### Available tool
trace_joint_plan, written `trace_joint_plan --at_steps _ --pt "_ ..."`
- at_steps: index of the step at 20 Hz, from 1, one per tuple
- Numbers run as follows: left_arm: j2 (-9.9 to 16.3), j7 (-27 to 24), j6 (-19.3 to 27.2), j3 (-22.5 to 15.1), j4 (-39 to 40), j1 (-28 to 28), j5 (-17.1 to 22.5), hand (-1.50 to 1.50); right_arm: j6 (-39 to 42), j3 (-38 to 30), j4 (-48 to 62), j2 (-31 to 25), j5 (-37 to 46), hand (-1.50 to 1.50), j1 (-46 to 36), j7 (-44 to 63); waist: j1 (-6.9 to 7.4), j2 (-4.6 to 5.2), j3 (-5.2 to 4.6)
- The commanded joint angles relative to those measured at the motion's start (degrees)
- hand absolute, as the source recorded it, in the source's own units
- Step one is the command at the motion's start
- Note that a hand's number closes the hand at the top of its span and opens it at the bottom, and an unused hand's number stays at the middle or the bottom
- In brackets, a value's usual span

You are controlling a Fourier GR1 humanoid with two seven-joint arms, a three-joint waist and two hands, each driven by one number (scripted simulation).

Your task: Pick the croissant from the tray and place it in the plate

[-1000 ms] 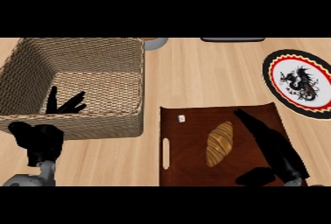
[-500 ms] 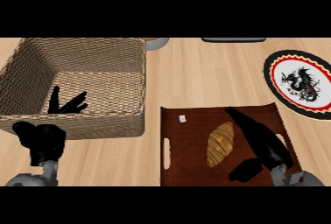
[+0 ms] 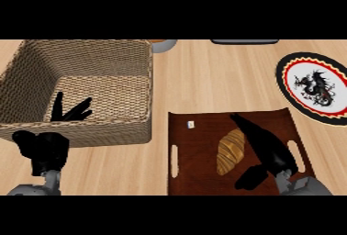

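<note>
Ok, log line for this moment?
right hand open beside croissant | croissant on tray | plate bare | left hand open, idle

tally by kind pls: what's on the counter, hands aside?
Croissant: 1, on the tray
Tray: 1, dark brown
Plate: 1, dragon motif, right edge
Wicker basket: 1
Cut-off items at top edge: 2
Total: 6
</note>
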Motion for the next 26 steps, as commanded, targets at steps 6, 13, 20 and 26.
trace_joint_plan --at_steps 6,13,20,26 --pt "-0.5 7.5 -1.0 -4.0 5.7 -1.2 -2.3 0.00 -0.8 -0.1 5.8 3.2 2.1 -1.50 -1.9 -1.8 -0.44 1.09 -0.54" --pt "-1.5 5.4 -1.8 -5.4 6.2 0.6 -3.1 0.00 0.1 0.7 10.1 3.4 4.9 1.50 -5.2 -5.2 -0.34 1.09 -0.56" --pt "-2.6 4.9 -0.9 -4.7 7.8 -0.9 -3.9 0.00 -5.2 -0.1 12.9 4.0 9.3 1.50 -5.8 -9.9 -0.58 1.14 -0.56" --pt "-0.9 4.9 -2.7 -2.8 6.4 -0.1 -2.4 0.00 -9.4 -4.3 11.8 2.1 14.2 1.50 -8.4 -5.7 -0.54 1.07 -0.60"
